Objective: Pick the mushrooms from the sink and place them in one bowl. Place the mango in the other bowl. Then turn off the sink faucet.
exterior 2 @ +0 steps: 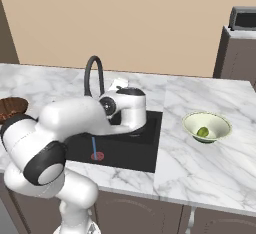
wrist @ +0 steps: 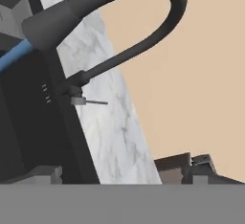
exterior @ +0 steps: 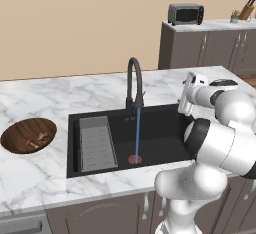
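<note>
Claw point(exterior: 186, 94) released, jaws wide, grasping nothing, at center right of the left base view over the sink point(exterior: 165, 128) right end. Faucet point(exterior: 134, 85) at center, blue stream running to the red drain point(exterior: 135, 159). Mushrooms point(exterior: 39, 139) in wooden bowl point(exterior: 20, 140), left edge. Mango point(exterior 2: 202, 132) in pale bowl point(exterior 2: 220, 123), right of the right base view, on the desk point(exterior: 50, 93).

The bench point(exterior: 50, 90) is a white marble top with grey veins, over dark cabinet fronts; the black sink point(exterior: 165, 128) is set into it; the dark wooden bowl point(exterior: 28, 135) sits on it well to the sink's left; the pale cream-green bowl point(exterior 2: 206, 126) sits on it to the sink's right; the black faucet point(exterior: 134, 83) rises from it behind the basin.
</note>
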Robot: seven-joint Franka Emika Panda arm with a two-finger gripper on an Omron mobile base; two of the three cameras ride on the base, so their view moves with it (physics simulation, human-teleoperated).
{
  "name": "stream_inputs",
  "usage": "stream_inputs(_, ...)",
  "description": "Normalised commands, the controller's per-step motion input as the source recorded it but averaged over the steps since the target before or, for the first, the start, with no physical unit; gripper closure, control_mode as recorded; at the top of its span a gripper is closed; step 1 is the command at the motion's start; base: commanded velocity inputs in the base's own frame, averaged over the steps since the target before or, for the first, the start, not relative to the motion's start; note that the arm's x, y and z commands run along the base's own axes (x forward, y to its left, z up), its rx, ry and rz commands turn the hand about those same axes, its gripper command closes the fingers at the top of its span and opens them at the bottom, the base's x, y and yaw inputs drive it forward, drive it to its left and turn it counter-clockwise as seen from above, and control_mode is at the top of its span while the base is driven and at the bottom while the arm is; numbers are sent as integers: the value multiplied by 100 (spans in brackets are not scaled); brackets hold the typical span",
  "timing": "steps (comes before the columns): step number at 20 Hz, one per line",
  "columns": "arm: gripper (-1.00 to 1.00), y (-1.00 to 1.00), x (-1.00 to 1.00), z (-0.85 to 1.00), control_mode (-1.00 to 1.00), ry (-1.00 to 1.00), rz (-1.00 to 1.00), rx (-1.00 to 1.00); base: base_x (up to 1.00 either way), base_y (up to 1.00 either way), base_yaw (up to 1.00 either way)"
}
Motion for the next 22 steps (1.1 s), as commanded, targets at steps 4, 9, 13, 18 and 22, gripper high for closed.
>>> stream_inputs(4, -100, 0, 30, 34, -100, 24, 23, 15, 0, 0, 0)
stream_inputs(9, -100, 0, 28, 10, -100, 25, 21, 5, 0, 0, 0)
stream_inputs(13, -100, -12, 33, 12, -100, 16, 24, 10, 0, 0, 0)
stream_inputs(18, -100, -22, 32, 9, -100, 10, 27, 14, 0, 0, 0)
stream_inputs(22, -100, -35, 29, 5, -100, 9, 29, 17, 0, 0, 0)
